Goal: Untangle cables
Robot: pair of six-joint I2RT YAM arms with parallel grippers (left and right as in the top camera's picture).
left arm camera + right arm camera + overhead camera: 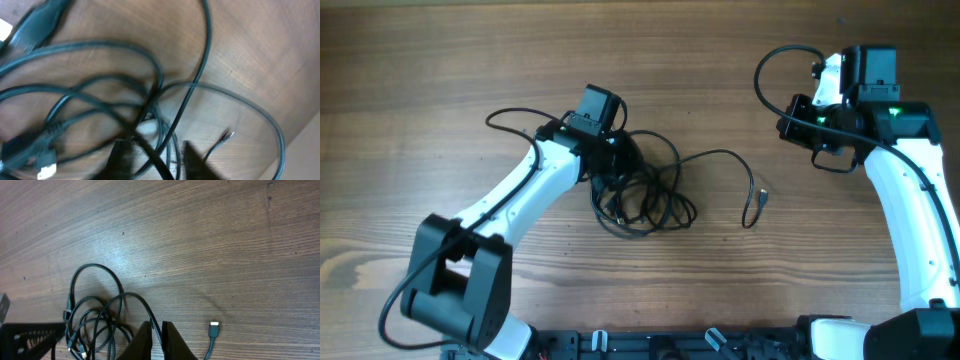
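The cables (655,195) are thin black cords in a loose tangle at the middle of the wooden table. One strand runs right and ends in a plug (757,205). My left gripper (617,178) is down over the left part of the tangle. In the blurred left wrist view its fingers (157,162) stand apart, with cable strands (100,90) running between them. My right gripper (788,125) is at the far right, away from the cords. In the right wrist view its fingers (157,330) are nearly together and hold nothing. That view shows the tangle (95,320) and the plug (214,328) beyond them.
A small metal-tipped plug (227,135) and a USB plug (45,165) lie near the left fingers. The arms' own thicker black wires loop by the left wrist (510,115) and the right wrist (765,70). The table's front edge carries the arm bases (650,345).
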